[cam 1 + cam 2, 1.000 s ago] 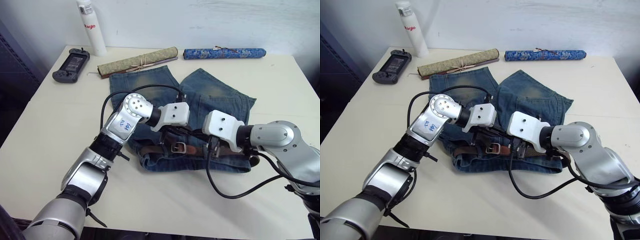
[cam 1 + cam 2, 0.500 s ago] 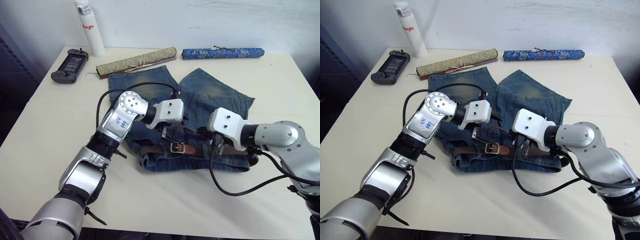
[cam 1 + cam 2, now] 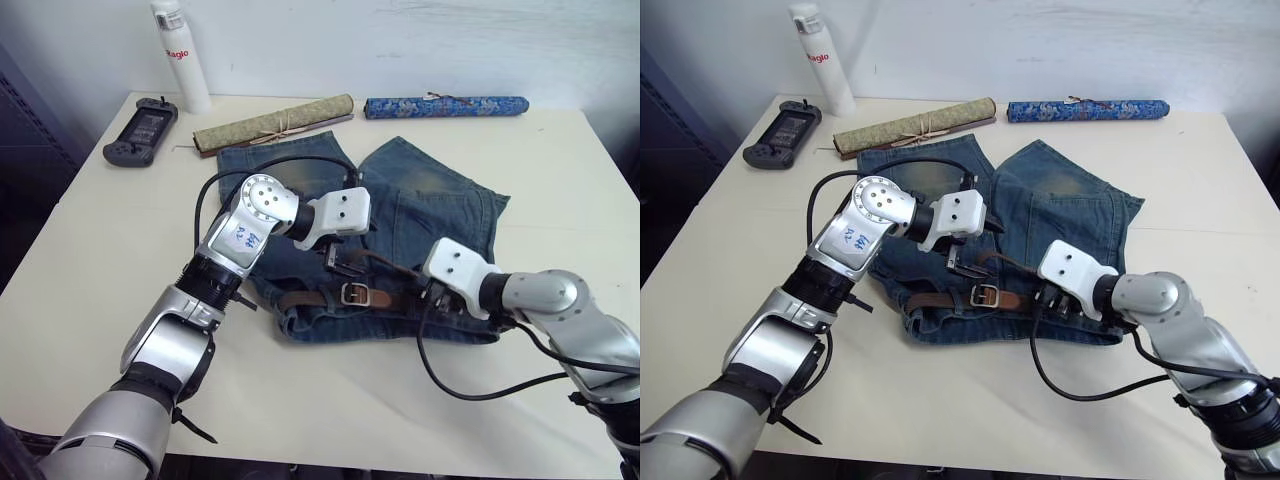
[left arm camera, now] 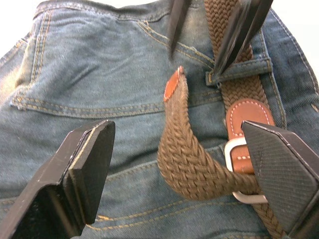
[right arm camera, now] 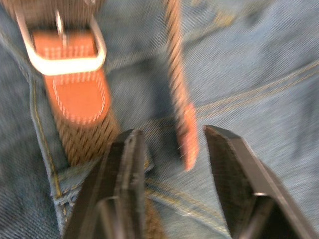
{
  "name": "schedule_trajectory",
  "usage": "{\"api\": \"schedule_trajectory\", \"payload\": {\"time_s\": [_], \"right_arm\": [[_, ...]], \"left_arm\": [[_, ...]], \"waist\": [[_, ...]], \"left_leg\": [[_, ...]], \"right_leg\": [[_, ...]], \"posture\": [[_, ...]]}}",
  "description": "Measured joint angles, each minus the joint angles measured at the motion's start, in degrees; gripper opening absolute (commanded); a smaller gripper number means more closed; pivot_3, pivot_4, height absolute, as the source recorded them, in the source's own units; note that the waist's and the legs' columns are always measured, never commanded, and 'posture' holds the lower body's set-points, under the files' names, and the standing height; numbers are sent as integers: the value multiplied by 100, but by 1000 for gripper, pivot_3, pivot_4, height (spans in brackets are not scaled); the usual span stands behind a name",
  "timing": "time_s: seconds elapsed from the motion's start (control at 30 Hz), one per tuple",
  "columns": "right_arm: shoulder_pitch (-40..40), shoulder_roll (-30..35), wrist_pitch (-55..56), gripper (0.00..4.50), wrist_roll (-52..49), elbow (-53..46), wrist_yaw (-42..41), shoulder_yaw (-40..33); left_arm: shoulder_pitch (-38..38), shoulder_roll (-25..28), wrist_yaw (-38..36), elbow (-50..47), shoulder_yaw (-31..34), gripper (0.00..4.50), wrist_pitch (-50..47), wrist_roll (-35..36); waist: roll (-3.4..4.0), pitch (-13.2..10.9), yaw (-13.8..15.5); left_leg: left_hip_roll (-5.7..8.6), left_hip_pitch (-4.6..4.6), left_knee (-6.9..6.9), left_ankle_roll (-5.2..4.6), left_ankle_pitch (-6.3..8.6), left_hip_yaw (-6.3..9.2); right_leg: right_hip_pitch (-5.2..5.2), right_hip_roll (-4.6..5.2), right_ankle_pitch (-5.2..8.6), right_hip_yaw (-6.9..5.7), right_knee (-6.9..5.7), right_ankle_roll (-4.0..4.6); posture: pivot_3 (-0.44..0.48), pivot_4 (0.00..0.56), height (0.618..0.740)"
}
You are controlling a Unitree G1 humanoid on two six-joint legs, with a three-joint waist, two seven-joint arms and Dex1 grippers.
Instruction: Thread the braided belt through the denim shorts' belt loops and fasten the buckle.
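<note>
The denim shorts [image 3: 430, 190] lie flat on the table, waistband nearest me. The braided belt [image 3: 310, 298] runs along the waistband and under a belt loop [image 4: 244, 69]. Its strap passes through the silver buckle [image 3: 355, 294], and the tapered tip [image 4: 173, 87] arcs up free above the denim. My left gripper [image 3: 340, 262] hovers open just behind the buckle, its fingers [image 4: 89, 164] wide on either side of the arc without touching it. My right gripper [image 3: 430, 292] is open to the right of the buckle, with the tip [image 5: 188, 134] just beyond its fingers [image 5: 124, 169].
Along the table's far edge lie a white bottle [image 3: 180, 50], a black game controller [image 3: 140, 130], an olive roll [image 3: 275, 122] and a blue patterned roll [image 3: 445, 105]. A black cable [image 3: 470, 385] loops from the right arm onto the table in front of the shorts.
The left gripper has opened wide. The right gripper has opened and drawn back to the right, leaving the belt tip free.
</note>
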State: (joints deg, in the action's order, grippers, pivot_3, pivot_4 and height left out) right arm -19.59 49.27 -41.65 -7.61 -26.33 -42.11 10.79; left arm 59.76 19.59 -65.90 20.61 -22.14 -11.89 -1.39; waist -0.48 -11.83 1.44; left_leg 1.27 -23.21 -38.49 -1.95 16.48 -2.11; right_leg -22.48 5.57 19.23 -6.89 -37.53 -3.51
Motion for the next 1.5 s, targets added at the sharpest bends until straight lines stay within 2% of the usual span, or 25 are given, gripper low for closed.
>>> {"api": "schedule_trajectory", "payload": {"time_s": [0.27, 0.37, 0.4, 0.43, 0.47, 0.67, 0.87, 0.97, 1.1, 1.23, 1.5], "right_arm": [[-32, -400, 549, 1963, 440, 748, 291, 75], [-49, -516, 662, 1225, 495, 866, 306, 74], [-53, -549, 678, 828, 520, 869, 309, 74], [-72, -596, 684, 249, 540, 869, 315, 74], [-92, -613, 679, 57, 544, 864, 313, 73], [-306, -446, 340, 57, 548, 459, 131, 65], [-1030, 13, -978, 57, 366, -426, -366, 243], [-1254, 213, -1493, 0, 270, -718, -562, 385], [-1358, 285, -1803, 0, 179, -749, -639, 552], [-1565, 392, -1945, 0, 174, -749, -665, 631], [-1576, 392, -2004, 0, 74, -761, -688, 706]], "left_arm": [[1, 1, -44, -50, 0, 4500, 11, -6], [1, -1, -40, -50, 0, 4500, 43, -14], [1, -6, -36, -49, 0, 4500, 62, -19], [4, -17, -30, -49, 0, 4500, 82, -29], [6, -31, -23, -48, -3, 4500, 112, -42], [71, -195, 37, -43, -61, 4500, 369, -168], [215, -390, 153, 102, -223, 4500, 556, -448], [384, -441, 208, 244, -276, 3656, 606, -582], [389, -467, 151, 306, -366, 1744, 553, -655], [390, -495, -21, 300, -399, 29, 489, -669], [388, -467, -264, 237, -442, 29, 357, -678]], "waist": [[0, 0, 5], [1, 0, 6], [0, 0, 6], [1, 0, 6], [1, 0, 5], [1, 0, 7], [1, 0, 6], [1, 1, 7], [1, 1, 5], [1, 1, 4], [1, 1, 5]], "left_leg": [[0, -2, -17, 0, 0, 0], [0, -2, -19, -1, 0, 0], [0, -3, -21, -1, 1, 0], [0, -4, -24, -1, 1, -1], [0, -4, -25, -1, 1, 0], [0, -6, -30, -3, 2, 0], [-1, -8, -37, -5, 3, 1], [-1, -7, -38, -9, 5, 1], [-1, -8, -39, -9, 6, 0], [-1, -8, -41, -9, 6, 0], [-1, -8, -42, -9, 6, 0]], "right_leg": [[0, 0, 0, 1, -11, 1], [-1, 0, 0, 1, -13, 1], [0, 0, 0, 1, -13, 1], [-1, 0, 0, 1, -15, 1], [-1, 0, 0, 1, -16, 1], [-1, 0, 0, 1, -18, 1], [-4, 0, 1, 2, -20, 1], [-3, 1, 1, 3, -19, 1], [-4, 2, 1, 4, -22, 1], [-4, 1, 1, 3, -22, 1], [-4, 2, 1, 3, -23, 1]], "posture": [[0, 150, 686], [0, 150, 686], [0, 150, 686], [0, 150, 686], [0, 150, 686], [0, 150, 686], [0, 150, 686], [0, 150, 686], [0, 150, 686], [0, 150, 686], [0, 150, 686]]}}
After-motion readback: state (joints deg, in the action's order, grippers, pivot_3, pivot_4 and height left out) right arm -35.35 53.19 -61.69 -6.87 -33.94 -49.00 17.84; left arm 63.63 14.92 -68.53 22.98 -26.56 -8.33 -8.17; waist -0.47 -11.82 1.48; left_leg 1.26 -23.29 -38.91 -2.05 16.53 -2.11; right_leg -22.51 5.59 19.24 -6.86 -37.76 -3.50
